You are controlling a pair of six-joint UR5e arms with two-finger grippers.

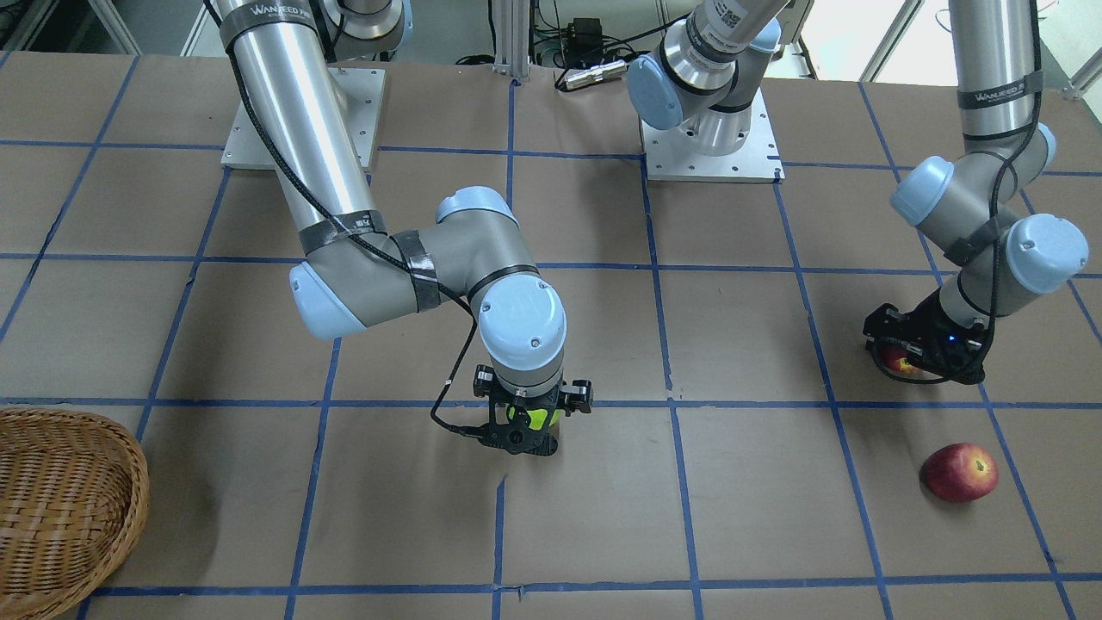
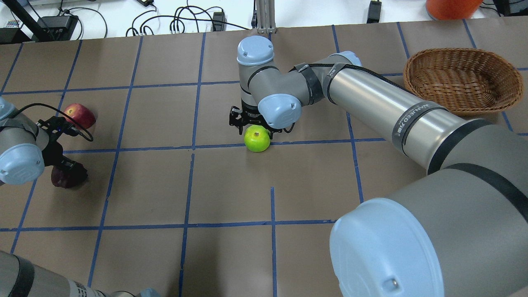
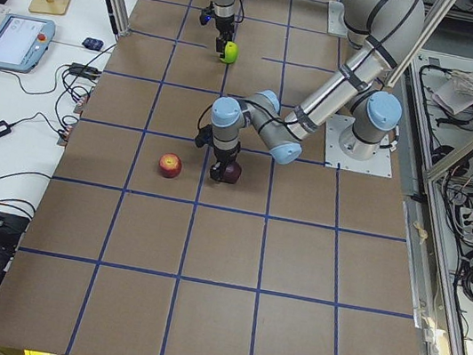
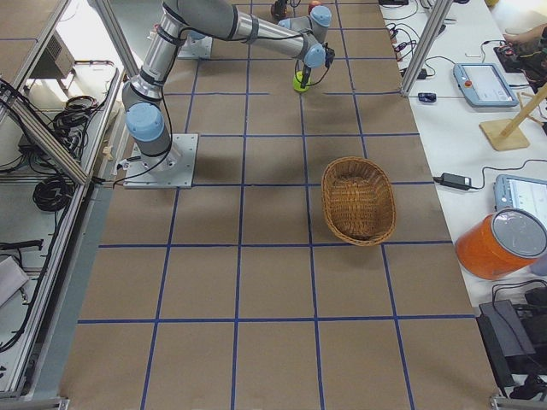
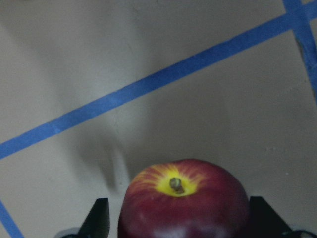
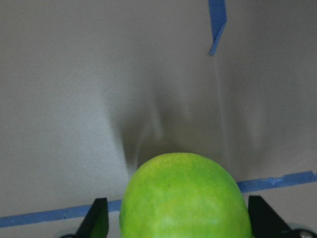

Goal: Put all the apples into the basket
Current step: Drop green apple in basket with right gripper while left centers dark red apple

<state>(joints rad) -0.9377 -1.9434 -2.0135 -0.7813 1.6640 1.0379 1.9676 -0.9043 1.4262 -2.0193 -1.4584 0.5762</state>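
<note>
The lime-green apple (image 2: 257, 139) sits on the table at mid-table. My right gripper (image 2: 256, 131) is down over it, open, with one jaw on each side, as the right wrist view (image 6: 185, 198) shows. The dark maroon apple (image 2: 70, 178) sits between the jaws of my open left gripper (image 2: 66, 173) and fills the bottom of the left wrist view (image 5: 183, 208). The lighter red apple (image 2: 79, 115) lies free on the table just beyond the left gripper. The wicker basket (image 2: 466, 103) stands empty at the far right.
Brown paper with a grid of blue tape (image 2: 192, 146) covers the table. The right arm's long links (image 2: 392, 115) stretch across the space between the green apple and the basket. An orange container (image 4: 500, 243) stands on a side table beyond the basket.
</note>
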